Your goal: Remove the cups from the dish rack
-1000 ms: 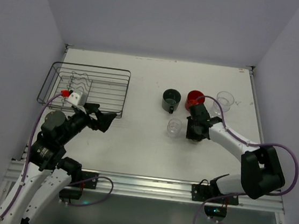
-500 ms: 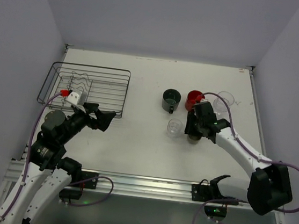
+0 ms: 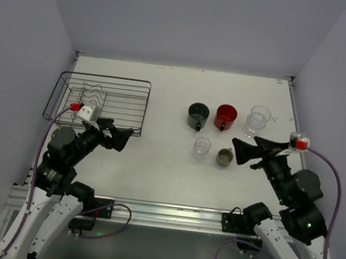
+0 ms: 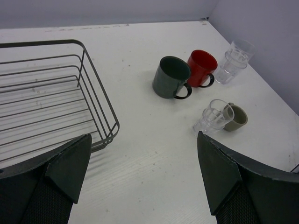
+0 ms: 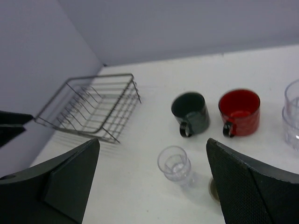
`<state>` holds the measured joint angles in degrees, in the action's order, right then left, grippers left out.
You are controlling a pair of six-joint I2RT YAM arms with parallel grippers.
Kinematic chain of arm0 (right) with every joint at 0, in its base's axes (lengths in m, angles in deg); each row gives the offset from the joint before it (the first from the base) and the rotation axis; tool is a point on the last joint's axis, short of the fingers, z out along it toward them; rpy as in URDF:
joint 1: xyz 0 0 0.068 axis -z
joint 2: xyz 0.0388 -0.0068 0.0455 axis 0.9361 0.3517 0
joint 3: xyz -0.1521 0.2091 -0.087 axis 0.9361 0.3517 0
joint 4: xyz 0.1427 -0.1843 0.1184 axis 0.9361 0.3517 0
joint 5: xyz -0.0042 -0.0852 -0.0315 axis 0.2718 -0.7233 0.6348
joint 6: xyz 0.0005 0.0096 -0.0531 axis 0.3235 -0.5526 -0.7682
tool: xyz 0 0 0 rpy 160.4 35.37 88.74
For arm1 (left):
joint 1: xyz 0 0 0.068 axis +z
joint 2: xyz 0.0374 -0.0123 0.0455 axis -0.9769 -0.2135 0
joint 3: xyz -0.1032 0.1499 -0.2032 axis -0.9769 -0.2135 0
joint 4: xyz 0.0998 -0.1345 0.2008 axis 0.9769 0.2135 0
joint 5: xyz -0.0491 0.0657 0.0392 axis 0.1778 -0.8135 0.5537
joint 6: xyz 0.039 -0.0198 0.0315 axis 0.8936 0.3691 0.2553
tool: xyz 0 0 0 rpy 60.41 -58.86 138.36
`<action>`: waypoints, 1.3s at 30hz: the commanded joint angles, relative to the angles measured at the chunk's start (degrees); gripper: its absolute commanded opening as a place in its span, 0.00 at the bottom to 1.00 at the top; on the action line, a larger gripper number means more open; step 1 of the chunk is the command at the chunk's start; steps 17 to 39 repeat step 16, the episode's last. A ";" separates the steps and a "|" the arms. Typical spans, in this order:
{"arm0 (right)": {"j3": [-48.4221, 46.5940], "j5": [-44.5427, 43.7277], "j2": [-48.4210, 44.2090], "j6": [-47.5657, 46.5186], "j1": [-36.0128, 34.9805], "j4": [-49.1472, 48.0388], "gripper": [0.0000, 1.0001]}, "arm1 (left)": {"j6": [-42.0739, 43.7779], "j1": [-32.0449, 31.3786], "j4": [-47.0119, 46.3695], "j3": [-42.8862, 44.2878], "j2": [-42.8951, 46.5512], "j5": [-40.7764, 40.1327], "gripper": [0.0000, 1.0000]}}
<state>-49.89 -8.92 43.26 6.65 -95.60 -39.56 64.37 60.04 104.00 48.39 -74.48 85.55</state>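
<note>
White desk [image 3: 155, 177] has all five cups [image 3: 226, 116] sitting right of the bare rack [image 3: 107, 77], job looks done, so left hand [image 3: 123, 140] and right hand [image 3: 243, 152] just hover wide open, empty.

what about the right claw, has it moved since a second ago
Yes. The right claw has drawn back from over the small olive-grey cup toward the near right corner of the table, and is now open, right of the cup.
</note>
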 commanded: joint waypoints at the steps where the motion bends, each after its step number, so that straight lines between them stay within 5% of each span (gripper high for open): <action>1: 0.94 1.73 -8.87 -1.04 0.27 -4.18 0.99 | 0.58 0.49 -1.18 1.98 0.41 1.45 1.00; 10: 6.46 -4.07 -23.57 -0.26 0.27 -6.90 0.99 | 0.13 0.49 0.05 10.95 3.92 -4.35 1.00; 39: 7.88 -0.29 -22.17 0.89 0.27 -7.61 0.99 | -0.83 0.49 2.16 9.81 3.49 -6.55 1.00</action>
